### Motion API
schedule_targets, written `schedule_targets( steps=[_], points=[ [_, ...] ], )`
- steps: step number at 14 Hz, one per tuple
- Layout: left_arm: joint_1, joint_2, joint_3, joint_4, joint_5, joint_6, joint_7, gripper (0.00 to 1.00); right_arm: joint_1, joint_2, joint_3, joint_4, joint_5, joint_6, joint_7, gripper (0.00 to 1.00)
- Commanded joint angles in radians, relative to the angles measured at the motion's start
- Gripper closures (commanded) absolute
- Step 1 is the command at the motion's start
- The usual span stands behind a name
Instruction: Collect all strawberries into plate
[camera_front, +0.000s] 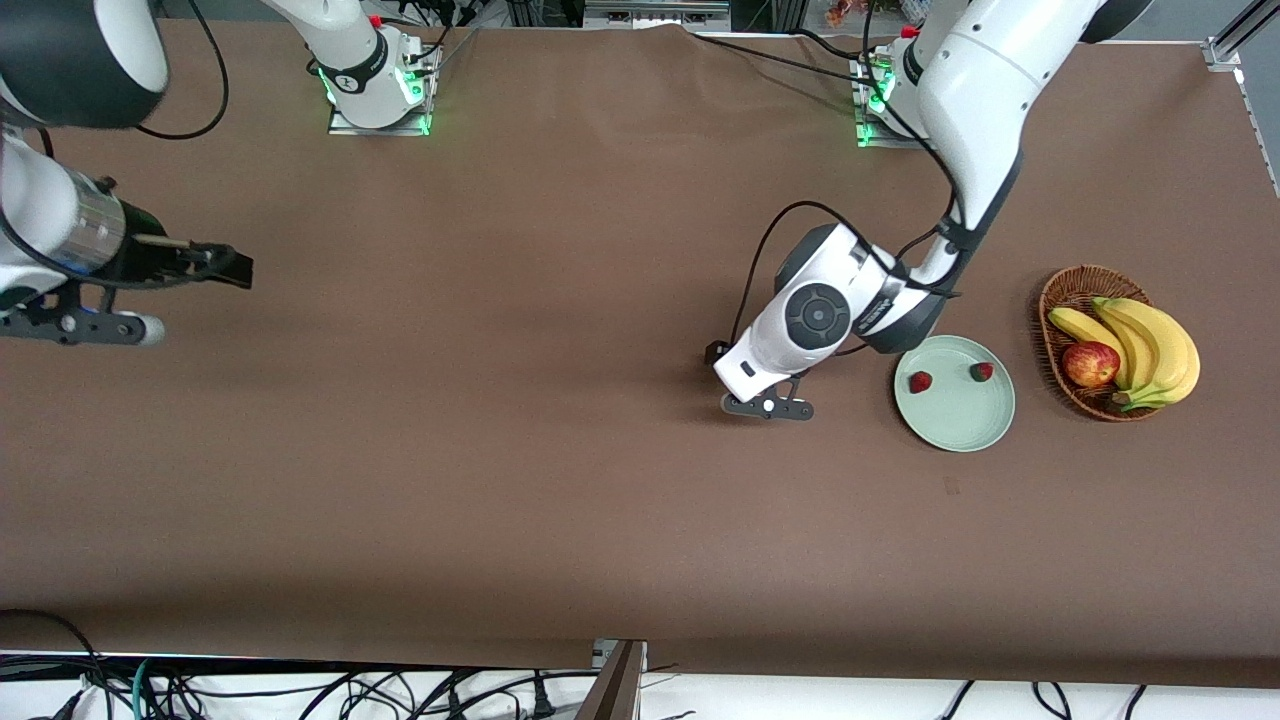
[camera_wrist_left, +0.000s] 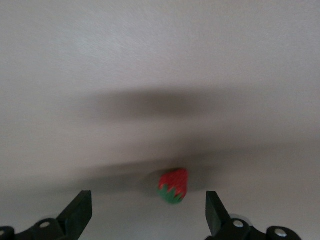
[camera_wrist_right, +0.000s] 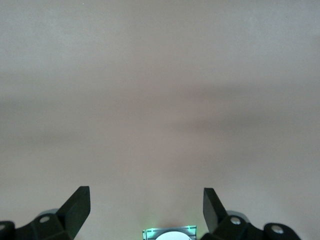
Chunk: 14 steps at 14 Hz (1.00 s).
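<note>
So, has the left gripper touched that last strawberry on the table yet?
Apart. In the left wrist view the strawberry lies on the table between the open fingers of the left gripper, with bare table on both sides.

Front view: high, facing the bases at 12 o'clock. Wrist views: left close, right higher up, looking down onto the table, shared by all.

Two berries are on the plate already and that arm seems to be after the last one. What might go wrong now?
The last strawberry lies on the table between the open fingers of the left gripper, off centre; closing might nudge it aside or pinch it badly. It is hidden under the arm in the front view. Dropping it on the plate could knock the two strawberries lying there. The right gripper moves, open.
</note>
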Motion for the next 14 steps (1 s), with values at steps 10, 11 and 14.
schedule_targets(
  steps=[10, 11, 14],
  points=[
    [-0.065, 0.070, 0.016, 0.019, 0.091, 0.055, -0.131, 0.46, -0.193, -0.120, 0.185, -0.027, -0.063, -0.077, -0.086, 0.00],
    [-0.063, 0.070, 0.016, 0.019, 0.091, 0.055, -0.131, 0.75, -0.193, -0.123, 0.193, -0.035, -0.085, -0.070, -0.098, 0.00],
    [-0.060, 0.063, 0.015, 0.019, 0.091, 0.043, -0.133, 0.98, -0.203, -0.171, 0.197, -0.081, -0.041, -0.048, -0.074, 0.00]
  ],
)
